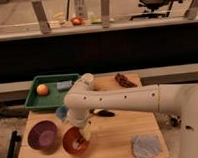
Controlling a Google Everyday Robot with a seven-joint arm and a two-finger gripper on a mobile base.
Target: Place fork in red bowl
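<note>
The arm (111, 99) reaches in from the right and bends down over the near left part of the table (122, 128), putting the gripper (80, 136) right above the red bowl (75, 142), low inside its rim. That posture makes sense: coming straight down over the bowl lets the fork land inside rather than on the wood. The fork itself can't be made out here, and whether the gripper is clenched or released, I cannot tell. The purple bowl (43, 134) sits just beside the red one on its left, so the drop needs to stay centred. Farther back, a green tray (35, 99) holds an orange fruit (42, 89) and a blue sponge (64, 85). A grey cloth (146, 145) lies near right, a dark object (104, 113) mid-table.
</note>
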